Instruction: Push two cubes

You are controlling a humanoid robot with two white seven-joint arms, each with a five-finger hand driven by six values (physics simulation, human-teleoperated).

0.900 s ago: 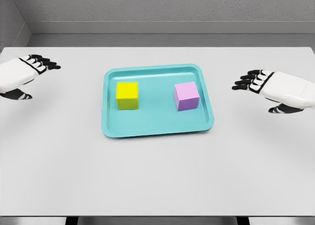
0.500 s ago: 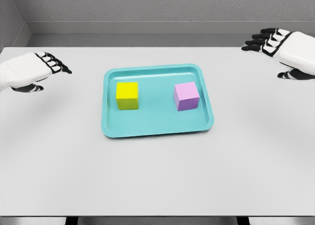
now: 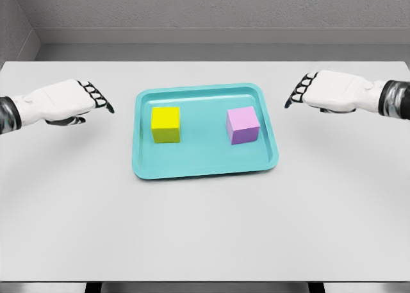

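Observation:
A yellow cube (image 3: pixel 166 124) rests on the left half of a teal tray (image 3: pixel 205 165), and a pink cube (image 3: pixel 243 125) rests on the right half. My left hand (image 3: pixel 96 97) hovers just left of the tray, open, its fingers angled toward the yellow cube. My right hand (image 3: pixel 298 93) hovers just right of the tray's far corner, open, its fingers angled down toward the pink cube. Neither hand touches the tray or a cube.
The tray lies in the middle of a white table (image 3: pixel 205 229). A grey wall (image 3: pixel 205 11) runs behind the table's far edge.
Both hands have closed in on the tray. The left moved right and slightly down; the right swung from the far right corner down and left. Cubes and tray stayed put.

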